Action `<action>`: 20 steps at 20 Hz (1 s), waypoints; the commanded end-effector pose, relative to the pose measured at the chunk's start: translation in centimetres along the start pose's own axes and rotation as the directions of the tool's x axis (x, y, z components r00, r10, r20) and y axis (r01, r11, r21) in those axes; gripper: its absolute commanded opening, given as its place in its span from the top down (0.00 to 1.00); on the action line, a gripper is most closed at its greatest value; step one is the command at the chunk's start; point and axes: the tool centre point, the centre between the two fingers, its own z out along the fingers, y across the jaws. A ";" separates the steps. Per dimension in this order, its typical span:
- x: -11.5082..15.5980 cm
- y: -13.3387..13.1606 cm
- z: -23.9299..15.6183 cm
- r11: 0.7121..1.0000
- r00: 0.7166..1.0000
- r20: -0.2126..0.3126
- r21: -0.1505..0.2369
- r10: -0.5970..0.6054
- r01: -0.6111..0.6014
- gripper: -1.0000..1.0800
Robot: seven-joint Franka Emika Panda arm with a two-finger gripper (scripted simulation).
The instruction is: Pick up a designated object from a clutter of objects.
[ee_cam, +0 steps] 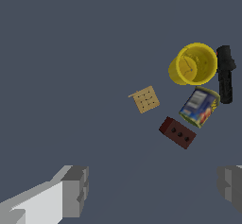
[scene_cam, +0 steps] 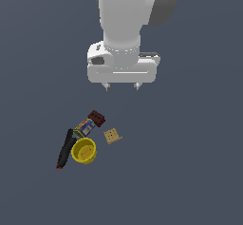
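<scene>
The designated object is a small flat tan square block with dark dots (scene_cam: 112, 135), lying on the grey floor; it also shows in the wrist view (ee_cam: 145, 99). To the exterior view's left of it sits the clutter: a yellow bowl (scene_cam: 83, 151) (ee_cam: 193, 64), a black stick with a red tip (scene_cam: 64, 148) (ee_cam: 225, 73), a dark red-brown block (scene_cam: 97, 118) (ee_cam: 177, 132) and a colourful small box (scene_cam: 84, 127) (ee_cam: 200, 106). My gripper (scene_cam: 122, 86) (ee_cam: 153, 187) hangs open and empty, well above the group, apart from everything.
The floor is a plain dark grey surface. The arm's white body (scene_cam: 123, 15) fills the upper middle of the exterior view.
</scene>
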 end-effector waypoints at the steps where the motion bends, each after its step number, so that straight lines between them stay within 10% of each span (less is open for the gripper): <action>1: 0.0 0.0 0.0 1.000 1.000 0.000 0.000 0.000 0.000 0.04; 20: 0.8 -0.1 0.5 0.996 0.997 0.000 0.026 0.081 -0.081 0.04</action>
